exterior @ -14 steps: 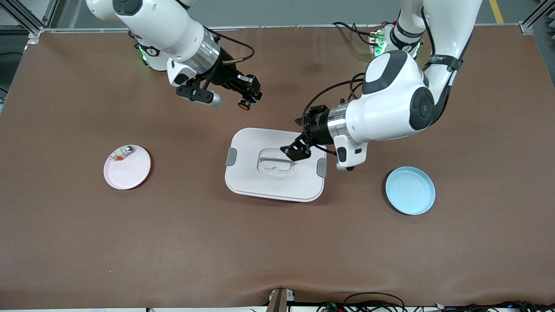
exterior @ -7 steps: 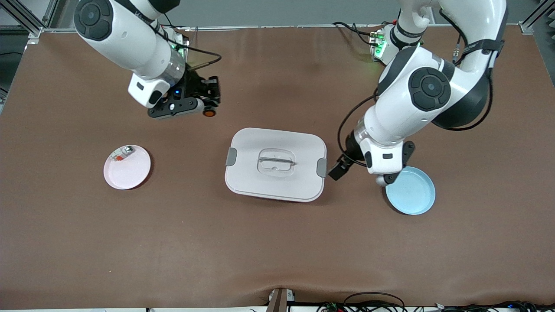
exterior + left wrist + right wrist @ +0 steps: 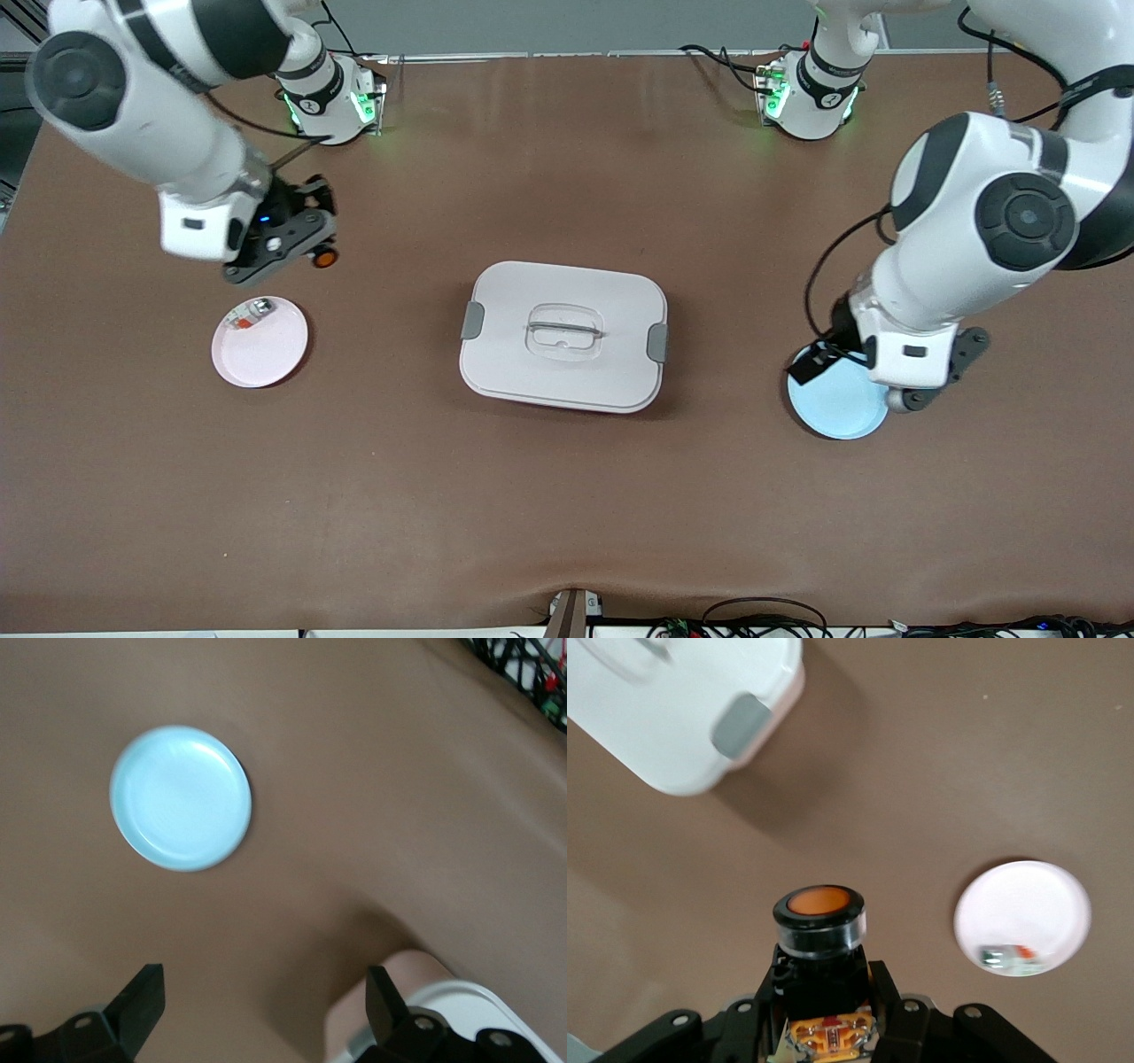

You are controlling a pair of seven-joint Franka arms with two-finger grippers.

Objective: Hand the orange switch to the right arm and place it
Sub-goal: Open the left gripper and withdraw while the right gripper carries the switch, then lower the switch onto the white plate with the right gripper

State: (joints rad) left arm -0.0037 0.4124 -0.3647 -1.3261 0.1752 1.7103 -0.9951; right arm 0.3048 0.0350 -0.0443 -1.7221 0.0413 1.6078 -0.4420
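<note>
The orange switch (image 3: 324, 258), a black cylinder with a round orange cap, sits in my right gripper (image 3: 312, 245), which is shut on its black body. It hangs over bare table beside the pink plate (image 3: 266, 356). The right wrist view shows the switch (image 3: 819, 923) cap-outward between the fingers of the right gripper (image 3: 824, 997), with the pink plate (image 3: 1028, 895) off to one side. My left gripper (image 3: 811, 365) is open and holds nothing, over the rim of the blue plate (image 3: 842, 416). In the left wrist view the left gripper (image 3: 264, 1005) has only brown table between its fingers.
A white lidded box (image 3: 563, 337) with grey clips stands mid-table between the two plates. A small clear-silver piece with a red bit (image 3: 252, 312) lies on the pink plate. The blue plate (image 3: 180, 797) holds nothing. Both arm bases stand at the table's farthest edge.
My right arm has swung with the switch from near the box toward its own end of the table, close to the pink plate. The left gripper has drawn away from the box lid to the blue plate.
</note>
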